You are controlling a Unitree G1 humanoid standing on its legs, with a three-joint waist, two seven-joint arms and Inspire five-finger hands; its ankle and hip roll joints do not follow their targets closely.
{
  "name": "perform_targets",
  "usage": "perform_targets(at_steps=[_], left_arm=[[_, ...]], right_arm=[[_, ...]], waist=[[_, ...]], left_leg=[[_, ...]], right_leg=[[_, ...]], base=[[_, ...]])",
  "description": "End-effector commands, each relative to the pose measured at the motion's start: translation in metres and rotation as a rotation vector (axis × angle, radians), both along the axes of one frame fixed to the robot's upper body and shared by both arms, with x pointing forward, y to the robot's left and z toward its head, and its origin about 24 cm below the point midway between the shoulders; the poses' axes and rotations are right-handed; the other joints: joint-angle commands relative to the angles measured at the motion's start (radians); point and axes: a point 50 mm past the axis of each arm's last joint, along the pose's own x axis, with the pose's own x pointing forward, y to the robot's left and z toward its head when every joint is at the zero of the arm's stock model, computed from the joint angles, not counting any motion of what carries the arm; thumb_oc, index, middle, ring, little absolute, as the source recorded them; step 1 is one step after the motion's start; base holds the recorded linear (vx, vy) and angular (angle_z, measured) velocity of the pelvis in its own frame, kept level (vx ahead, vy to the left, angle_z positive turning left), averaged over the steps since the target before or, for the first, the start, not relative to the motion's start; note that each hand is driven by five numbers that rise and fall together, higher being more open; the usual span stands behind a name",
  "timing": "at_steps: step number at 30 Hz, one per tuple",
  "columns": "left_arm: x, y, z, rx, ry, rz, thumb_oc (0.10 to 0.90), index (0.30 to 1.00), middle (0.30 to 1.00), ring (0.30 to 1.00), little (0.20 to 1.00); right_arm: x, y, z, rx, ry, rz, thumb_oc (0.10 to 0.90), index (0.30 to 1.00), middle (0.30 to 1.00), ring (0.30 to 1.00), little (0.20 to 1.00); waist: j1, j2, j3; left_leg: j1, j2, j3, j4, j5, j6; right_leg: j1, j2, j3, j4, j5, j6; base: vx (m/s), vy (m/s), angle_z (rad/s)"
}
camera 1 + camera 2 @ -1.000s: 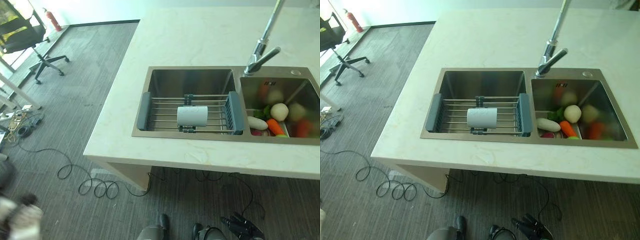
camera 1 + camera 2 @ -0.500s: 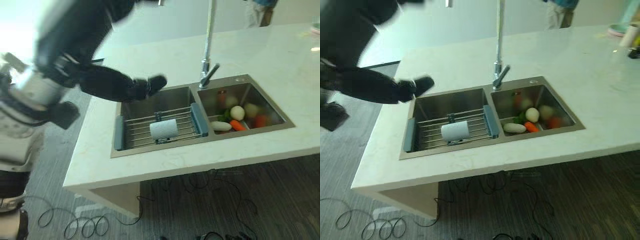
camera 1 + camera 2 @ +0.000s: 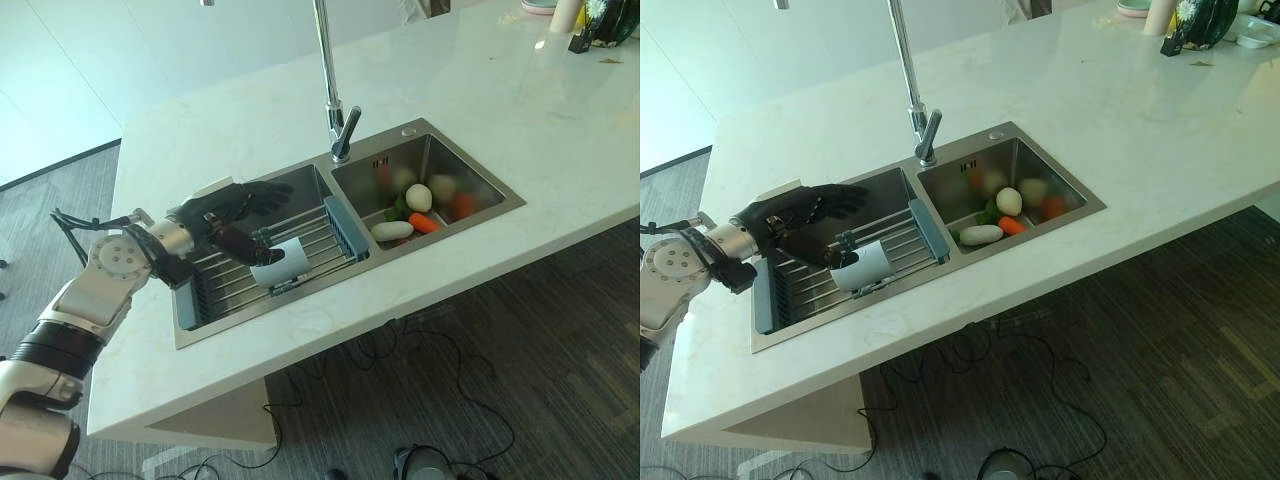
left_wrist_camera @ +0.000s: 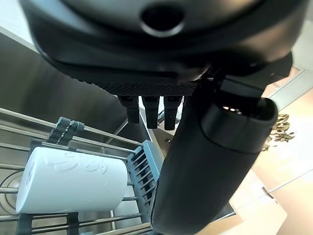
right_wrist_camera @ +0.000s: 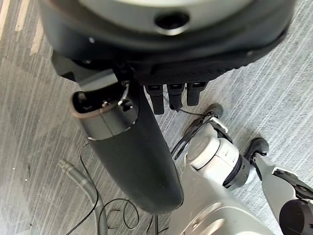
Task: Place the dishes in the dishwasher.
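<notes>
We see our left hand over the left basin of the steel double sink, fingers straight & relaxed, thumb stuck out, holding nothing. Just below the thumb, the white cylindrical cup lies on its side on the wire drying rack w/ grey-blue plastic ends; hand near it, contact unclear. Beyond the fingers, the chrome faucet. Right basin holds veg. Our right hand hangs over grey carpet floor, fingers relaxed, empty.

left hand spread above cup, faucet behind, rack bare beside
</notes>
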Motion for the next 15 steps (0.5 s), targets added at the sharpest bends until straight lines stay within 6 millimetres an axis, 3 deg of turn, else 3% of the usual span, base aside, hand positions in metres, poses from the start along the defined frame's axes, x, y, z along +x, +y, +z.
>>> perform_targets(at_steps=[1, 15], left_arm=[[0.005, -0.009, 0.068, -0.074, -0.286, -0.036, 0.800, 0.900, 0.900, 0.900, 0.900], [0.010, 0.009, 0.050, 0.008, -0.299, 0.093, 0.800, 0.900, 0.900, 0.900, 0.900]], right_arm=[[0.002, -0.015, 0.008, -0.040, -0.079, -0.048, 0.800, 0.900, 0.900, 0.900, 0.900], [-0.001, -0.008, 0.008, -0.021, -0.114, -0.075, 0.800, 0.900, 0.900, 0.900, 0.900]], waist=[[-0.007, 0.000, -0.051], [-0.035, 0.001, -0.039]], left_leg=[[-0.012, 0.087, -0.040, 0.134, -0.165, -0.069], [-0.016, 0.072, -0.019, 0.134, -0.172, -0.059]], right_leg=[[-0.024, -0.106, -0.002, -0.012, 0.015, 0.193], [-0.045, -0.124, 0.016, -0.012, 0.032, 0.211]], base=[[0.00, 0.000, 0.00], [0.01, 0.009, -0.03]])
